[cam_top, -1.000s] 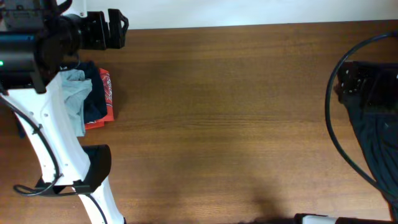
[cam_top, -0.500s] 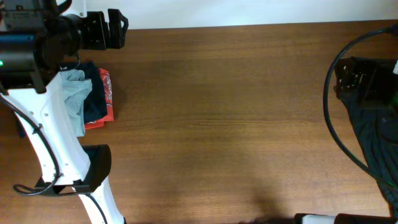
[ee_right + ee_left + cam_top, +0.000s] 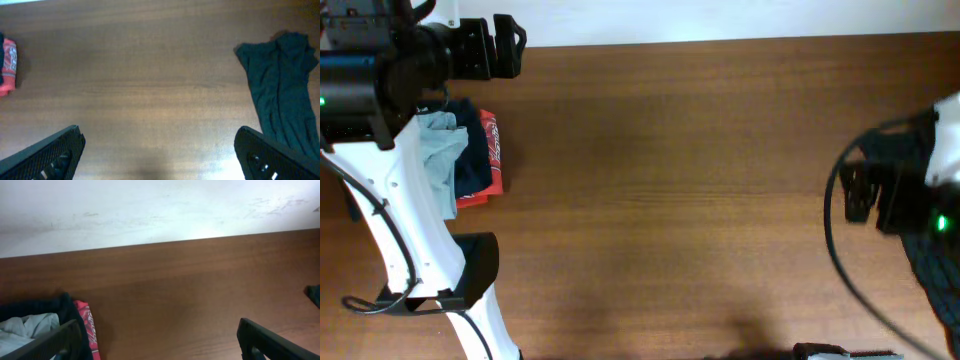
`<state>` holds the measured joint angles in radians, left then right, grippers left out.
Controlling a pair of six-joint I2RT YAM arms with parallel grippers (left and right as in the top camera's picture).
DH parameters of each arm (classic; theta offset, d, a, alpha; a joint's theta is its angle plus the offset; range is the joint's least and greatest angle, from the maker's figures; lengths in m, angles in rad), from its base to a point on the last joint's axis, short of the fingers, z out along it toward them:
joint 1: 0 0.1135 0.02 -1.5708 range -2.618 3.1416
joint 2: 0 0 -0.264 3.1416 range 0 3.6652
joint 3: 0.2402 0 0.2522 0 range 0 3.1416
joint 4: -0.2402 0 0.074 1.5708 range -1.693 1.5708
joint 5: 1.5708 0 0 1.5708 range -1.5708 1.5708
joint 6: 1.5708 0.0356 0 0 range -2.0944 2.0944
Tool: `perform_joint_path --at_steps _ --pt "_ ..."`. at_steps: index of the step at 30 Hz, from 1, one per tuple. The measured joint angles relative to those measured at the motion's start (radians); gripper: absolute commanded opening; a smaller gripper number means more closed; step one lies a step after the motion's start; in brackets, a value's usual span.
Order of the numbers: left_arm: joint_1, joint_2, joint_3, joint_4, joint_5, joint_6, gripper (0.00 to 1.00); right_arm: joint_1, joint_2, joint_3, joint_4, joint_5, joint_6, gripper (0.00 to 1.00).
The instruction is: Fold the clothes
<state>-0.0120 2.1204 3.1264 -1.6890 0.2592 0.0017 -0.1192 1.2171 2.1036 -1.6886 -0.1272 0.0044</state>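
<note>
- Since the earlier overhead frame, the right arm (image 3: 905, 180) has swung toward the table's middle and the near edge. It is motion-blurred there, so we can't make out its outline.
- The left arm (image 3: 410, 200) and the garments haven't shifted.
- right gripper (image 3: 160, 155): jaws spread wide, only bare table (image 3: 670, 180) between them, nothing gripped.
- left gripper (image 3: 160, 345): also fully spread and empty, pointing toward the back wall (image 3: 150, 210).
- T-shirt (image 3: 442, 150): crumpled on top of the navy and red folded garments (image 3: 488, 160) at the table's left end. From overhead the left arm's white link covers part of it. In the left wrist view only a corner shows, cut off by the frame and a finger.
- dark garment (image 3: 280, 95): lies loose at the right end. From overhead it is mostly behind the right arm and runs off the frame edge.
</note>
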Motion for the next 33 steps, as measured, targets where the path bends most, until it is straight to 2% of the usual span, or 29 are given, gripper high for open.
perform_joint_path --at_steps 4,7,9,14,21,22,24,28,33 --pt "0.0 0.0 0.0 0.002 0.0 0.0 0.99 0.0 -0.21 -0.174 -0.004 0.0 -0.005 0.99" --pt "0.0 0.0 0.0 0.001 0.0 0.0 0.99 0.0 -0.363 -0.286 0.084 0.0 -0.014 0.99" --pt "0.0 0.0 0.0 0.002 0.0 0.0 0.99 0.0 -0.444 -0.373 0.269 -0.002 -0.014 0.99" --pt "0.0 0.0 0.0 0.002 0.0 0.0 0.99 0.0 -0.626 -0.763 0.817 -0.031 -0.017 0.99" --pt "0.0 0.0 0.0 0.002 0.0 0.0 0.99 0.0 -0.782 -1.277 1.352 -0.079 -0.016 0.99" --pt "0.0 0.0 0.0 0.002 0.0 0.0 0.99 0.0 -0.821 -1.396 1.448 -0.088 -0.017 0.99" --pt "0.0 0.0 0.0 0.002 0.0 0.0 0.99 0.0 -0.863 -1.517 1.559 -0.094 -0.017 0.99" --pt "0.0 0.0 0.0 0.002 0.0 0.0 0.99 0.0 -0.969 -1.737 1.695 -0.1 -0.017 0.99" --pt "0.0 0.0 0.0 0.002 0.0 0.0 0.99 0.0 -1.101 -1.884 1.719 -0.1 -0.017 0.99"
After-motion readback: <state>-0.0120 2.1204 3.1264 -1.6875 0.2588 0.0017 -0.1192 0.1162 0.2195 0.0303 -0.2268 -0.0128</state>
